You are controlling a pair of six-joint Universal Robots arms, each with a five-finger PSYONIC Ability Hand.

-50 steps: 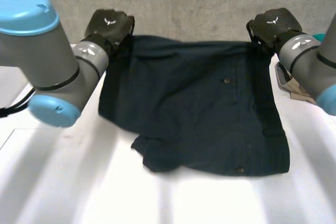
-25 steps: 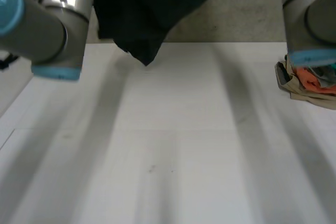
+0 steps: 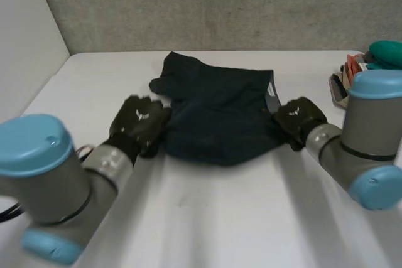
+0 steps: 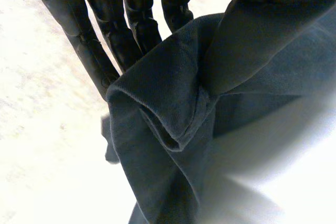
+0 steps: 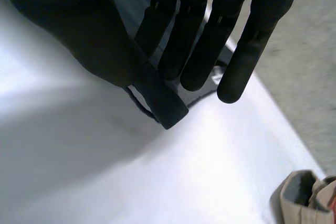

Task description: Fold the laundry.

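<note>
Dark garment is seen held stretched between both hands, its near edge raised, as it is laid onto the white table, on the half towards the concrete wall; a hand is set at each end of it.

Left hand is placed at the garment's left end, at the near corner; in the left wrist view its fingers are held straight and pressed side by side; a rolled fold of the garment is bunched against their inner faces and carried up over the thumb side, so the fold is read as pinched; the thumb itself is in plain view, pressing on the cloth.

Right hand is placed at the garment's right end, touching the edge; in the right wrist view its fingers are straight and close together with the thumb brought in opposite; a narrow strip of the garment's edge is caught between thumb and fingers, its free end sticking out just past the fingertips over the table.

Pile of clothes is seen at the table's right edge, well apart from the garment; it is also seen beyond the right hand's fingertips.
</note>
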